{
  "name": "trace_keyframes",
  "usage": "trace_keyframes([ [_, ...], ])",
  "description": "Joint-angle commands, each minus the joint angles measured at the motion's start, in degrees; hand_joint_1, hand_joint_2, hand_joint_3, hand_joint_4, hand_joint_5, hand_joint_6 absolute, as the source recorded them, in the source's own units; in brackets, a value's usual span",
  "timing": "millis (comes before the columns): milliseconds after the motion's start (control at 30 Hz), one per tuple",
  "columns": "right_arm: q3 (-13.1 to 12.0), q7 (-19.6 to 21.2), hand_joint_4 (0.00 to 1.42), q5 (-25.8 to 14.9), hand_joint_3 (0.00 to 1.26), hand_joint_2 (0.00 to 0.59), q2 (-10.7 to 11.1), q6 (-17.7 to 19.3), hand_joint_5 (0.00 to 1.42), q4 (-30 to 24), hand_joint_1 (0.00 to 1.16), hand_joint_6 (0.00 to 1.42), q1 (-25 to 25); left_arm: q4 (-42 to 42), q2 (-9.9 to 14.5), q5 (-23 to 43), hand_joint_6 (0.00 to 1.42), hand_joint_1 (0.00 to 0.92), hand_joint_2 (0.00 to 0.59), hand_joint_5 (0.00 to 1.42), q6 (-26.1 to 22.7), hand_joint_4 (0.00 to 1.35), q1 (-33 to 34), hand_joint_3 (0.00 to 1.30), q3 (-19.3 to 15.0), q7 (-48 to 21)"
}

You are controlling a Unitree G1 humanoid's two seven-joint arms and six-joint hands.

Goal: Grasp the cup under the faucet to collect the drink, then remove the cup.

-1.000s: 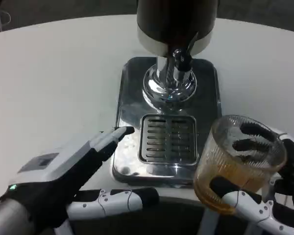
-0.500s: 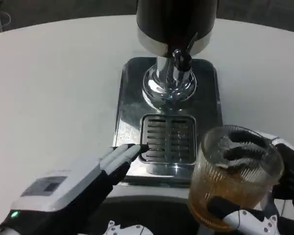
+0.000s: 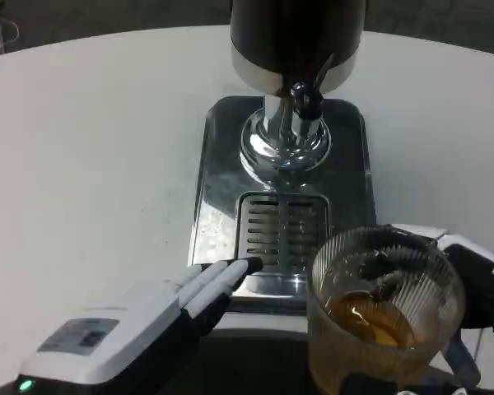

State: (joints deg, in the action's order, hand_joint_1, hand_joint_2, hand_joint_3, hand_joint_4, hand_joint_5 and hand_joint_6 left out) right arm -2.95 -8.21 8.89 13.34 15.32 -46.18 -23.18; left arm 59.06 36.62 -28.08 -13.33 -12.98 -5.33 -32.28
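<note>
While the drink dispenser (image 3: pixel 296 41) stands unmoved on its steel base (image 3: pixel 218 156), the ribbed glass cup (image 3: pixel 384 309) has shifted since a second ago: it now sits lower and further toward the near edge of the picture, off the near right corner of the drip grille (image 3: pixel 282 233), where before it was further right of it and higher. Amber drink lies in its bottom, and the cup leans a little. The right robot hand (image 3: pixel 477 309) is clamped on the cup, its dark fingers showing through the glass on the far side and its white back just right of the rim. The cup is well clear of the faucet (image 3: pixel 305 103), which hangs over the grille with nothing beneath it. The left robot hand (image 3: pixel 160 317) has also moved; earlier its fingertips were above the left edge of the grille, and now they hover well above the grille's near left corner, fingers straight and close together, holding nothing. The white surface (image 3: pixel 90 140) spreads round the base.
</note>
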Motion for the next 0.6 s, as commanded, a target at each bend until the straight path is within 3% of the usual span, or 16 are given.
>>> trace_keyframes([
  [33,-1.94,-1.14,1.20,-2.73,0.99,0.225,0.96,4.55,1.38,-1.64,0.90,1.42,-0.79,0.94,-0.93,-2.50,0.07,0.000,0.028,0.00,2.28,0.00,-1.09,0.00,-0.23,-0.69],
  [600,-3.39,-3.36,1.20,-3.75,1.00,0.225,1.00,7.19,1.38,-1.89,0.90,1.42,-1.87,0.94,-5.27,-5.50,0.01,0.000,0.034,0.00,5.91,0.00,-3.04,0.00,-2.01,-3.58],
])
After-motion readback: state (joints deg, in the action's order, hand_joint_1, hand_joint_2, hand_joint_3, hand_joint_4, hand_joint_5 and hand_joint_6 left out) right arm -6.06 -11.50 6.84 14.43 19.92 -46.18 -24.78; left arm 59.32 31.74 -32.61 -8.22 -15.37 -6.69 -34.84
